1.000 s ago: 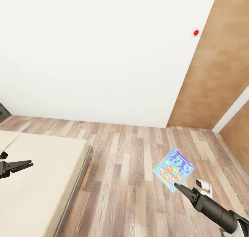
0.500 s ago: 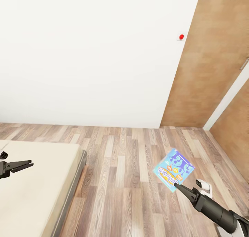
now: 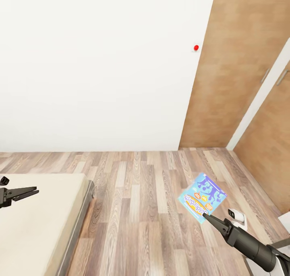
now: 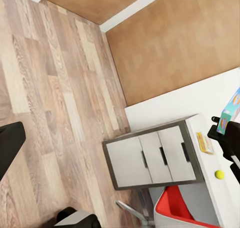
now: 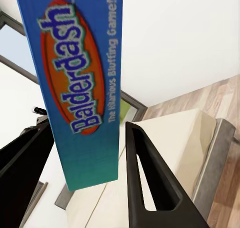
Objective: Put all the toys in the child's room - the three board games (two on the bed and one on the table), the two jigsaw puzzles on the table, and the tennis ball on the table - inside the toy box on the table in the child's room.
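Note:
My right gripper [image 3: 206, 216] is shut on a blue board game [image 3: 202, 197] lettered Balderdash, held tilted above the wooden floor. In the right wrist view the board game [image 5: 82, 83] stands edge-on between the two black fingers [image 5: 150, 188]. My left gripper [image 3: 30, 192] hangs over the bed [image 3: 36, 227], and its jaws stand apart and empty in the left wrist view [image 4: 42, 180]. There the tennis ball [image 4: 219, 174] lies on the table [image 4: 227, 160], near a small flat yellow item [image 4: 205, 143] too small to tell. The toy box and jigsaw puzzles are out of view.
A white wall faces me with a red button [image 3: 196, 47], and wooden doors [image 3: 237, 66] stand at the right. The table's grey-and-white cabinet [image 4: 150, 158] and a red chair [image 4: 180, 213] are in the left wrist view. Wood floor [image 3: 137, 195] runs between the bed and the doors.
The whole picture has slid left, so the camera has turned right; more of the doors shows and less of the bed. Both grippers keep their places, the game still held.

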### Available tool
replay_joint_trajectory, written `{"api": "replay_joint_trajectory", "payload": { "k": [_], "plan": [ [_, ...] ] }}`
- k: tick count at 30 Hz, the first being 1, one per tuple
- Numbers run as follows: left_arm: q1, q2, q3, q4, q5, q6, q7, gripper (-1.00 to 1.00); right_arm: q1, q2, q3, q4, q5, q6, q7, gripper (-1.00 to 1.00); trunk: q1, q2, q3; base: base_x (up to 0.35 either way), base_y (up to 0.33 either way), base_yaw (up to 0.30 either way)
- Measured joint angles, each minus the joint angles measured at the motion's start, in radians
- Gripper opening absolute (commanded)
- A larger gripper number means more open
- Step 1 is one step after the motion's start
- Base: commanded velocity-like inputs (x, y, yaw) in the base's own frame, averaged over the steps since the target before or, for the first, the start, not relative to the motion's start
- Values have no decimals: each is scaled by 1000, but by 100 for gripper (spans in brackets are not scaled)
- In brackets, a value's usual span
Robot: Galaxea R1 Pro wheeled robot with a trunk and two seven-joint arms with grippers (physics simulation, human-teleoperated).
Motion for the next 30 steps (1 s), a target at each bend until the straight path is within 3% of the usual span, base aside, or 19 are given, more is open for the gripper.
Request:
{"api": "replay_joint_trajectory", "payload": {
  "k": [30],
  "plan": [
    [0,-1,0,0,0,0,0,100,0,0,-1,0,0,0,0,-100,0,0,48,0,0,-157]
  ]
}}
